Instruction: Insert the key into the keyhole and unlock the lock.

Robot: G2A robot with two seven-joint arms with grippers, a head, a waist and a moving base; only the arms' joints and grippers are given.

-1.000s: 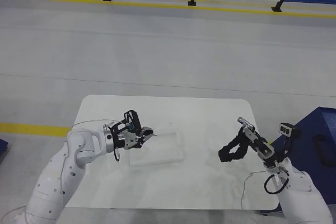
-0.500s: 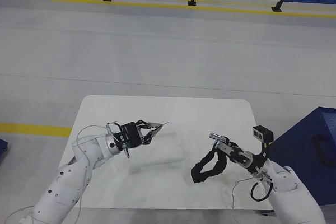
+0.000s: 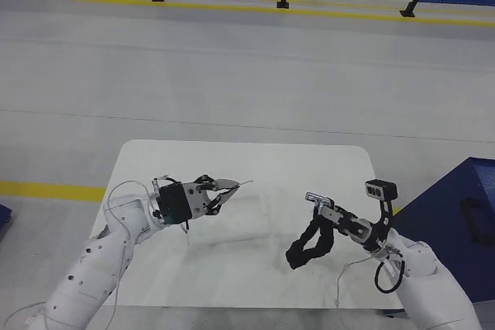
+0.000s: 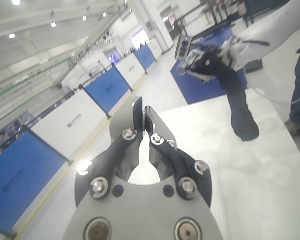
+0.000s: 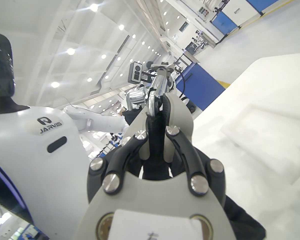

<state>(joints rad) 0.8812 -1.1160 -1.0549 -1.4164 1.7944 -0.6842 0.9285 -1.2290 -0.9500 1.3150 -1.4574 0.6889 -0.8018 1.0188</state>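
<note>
My left gripper (image 4: 143,113) has its fingers pressed almost together, pinching the key (image 3: 241,183) at their tips. The key is a thin sliver that pokes out past the fingertips towards my other arm. I hold it in the air over the left half of the white table (image 3: 231,157). My right gripper (image 5: 157,102) is clamped on the lock (image 5: 156,84), gripping the black covered cable just behind the chrome body, which sticks out beyond my fingertips. The lock's black loop (image 3: 305,244) hangs down from my grip over the right half of the table; I cannot tell whether it touches the surface. Key and lock are well apart, with bare tabletop between them
</note>
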